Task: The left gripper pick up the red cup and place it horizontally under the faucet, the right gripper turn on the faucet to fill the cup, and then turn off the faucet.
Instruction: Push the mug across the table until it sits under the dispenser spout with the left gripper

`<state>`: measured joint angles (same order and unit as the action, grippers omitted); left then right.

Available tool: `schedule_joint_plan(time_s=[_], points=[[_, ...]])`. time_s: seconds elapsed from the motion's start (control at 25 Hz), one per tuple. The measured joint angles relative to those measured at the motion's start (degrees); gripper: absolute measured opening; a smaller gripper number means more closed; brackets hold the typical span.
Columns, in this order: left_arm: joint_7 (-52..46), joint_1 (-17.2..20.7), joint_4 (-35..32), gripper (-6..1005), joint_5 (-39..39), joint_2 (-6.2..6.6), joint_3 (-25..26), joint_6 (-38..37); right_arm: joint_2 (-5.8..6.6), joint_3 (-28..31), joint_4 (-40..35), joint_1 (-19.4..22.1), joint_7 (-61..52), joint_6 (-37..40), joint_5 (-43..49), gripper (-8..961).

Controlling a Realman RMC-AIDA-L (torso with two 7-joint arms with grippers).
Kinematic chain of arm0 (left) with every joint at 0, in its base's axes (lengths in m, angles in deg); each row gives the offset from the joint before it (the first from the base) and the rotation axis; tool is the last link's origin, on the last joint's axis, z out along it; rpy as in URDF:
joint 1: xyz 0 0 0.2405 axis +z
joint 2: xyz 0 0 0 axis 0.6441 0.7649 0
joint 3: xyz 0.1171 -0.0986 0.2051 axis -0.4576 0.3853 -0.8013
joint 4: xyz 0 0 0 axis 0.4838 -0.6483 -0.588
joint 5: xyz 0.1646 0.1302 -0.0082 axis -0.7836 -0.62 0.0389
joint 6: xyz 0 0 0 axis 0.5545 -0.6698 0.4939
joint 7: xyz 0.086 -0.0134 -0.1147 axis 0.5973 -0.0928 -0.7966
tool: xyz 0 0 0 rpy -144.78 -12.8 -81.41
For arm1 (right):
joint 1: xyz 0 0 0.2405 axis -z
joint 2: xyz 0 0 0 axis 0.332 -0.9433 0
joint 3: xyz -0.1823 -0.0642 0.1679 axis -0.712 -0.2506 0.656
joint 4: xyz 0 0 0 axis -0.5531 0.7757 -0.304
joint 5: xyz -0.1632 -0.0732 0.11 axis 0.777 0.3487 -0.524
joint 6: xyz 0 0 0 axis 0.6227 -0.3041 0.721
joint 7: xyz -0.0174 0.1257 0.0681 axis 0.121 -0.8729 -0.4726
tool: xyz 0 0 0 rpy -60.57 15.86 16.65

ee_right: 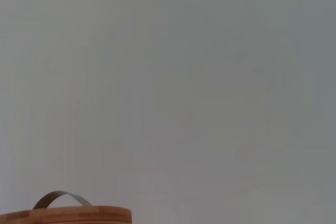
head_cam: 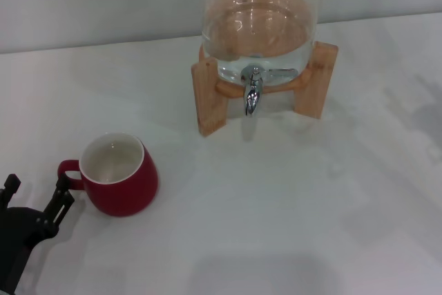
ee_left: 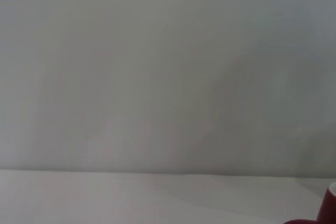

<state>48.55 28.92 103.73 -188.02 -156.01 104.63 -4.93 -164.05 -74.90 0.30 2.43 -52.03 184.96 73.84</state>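
Observation:
The red cup (head_cam: 119,175) stands upright on the white table at the front left, its cream inside showing and its loop handle turned toward the left edge. My left gripper (head_cam: 36,186) is at the bottom left corner, open and empty. One of its black fingers (head_cam: 62,198) is right beside the cup's handle. A sliver of the cup also shows in the left wrist view (ee_left: 329,209). The chrome faucet (head_cam: 253,94) points down at the front of the glass dispenser (head_cam: 259,25) on its wooden stand (head_cam: 210,94). My right gripper is out of view.
The white table (head_cam: 290,205) runs back to a pale wall. The dispenser holds water. The right wrist view shows the dispenser's wooden lid (ee_right: 65,215) with a metal handle (ee_right: 62,198) from higher up.

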Motion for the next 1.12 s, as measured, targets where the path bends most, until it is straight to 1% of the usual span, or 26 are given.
schedule_joint_plan(time_s=[0.52,1.12], points=[[0.0,0.0,0.0,878,0.0,-0.09,0.0,1.1,0.0,0.0,0.0,0.1,-0.1,0.5,0.0,782],[-1.5,-0.9,0.0,879,0.0,-0.01,0.3,1.8,0.0,0.0,0.0,0.0,-0.1,0.5,0.0,782]])
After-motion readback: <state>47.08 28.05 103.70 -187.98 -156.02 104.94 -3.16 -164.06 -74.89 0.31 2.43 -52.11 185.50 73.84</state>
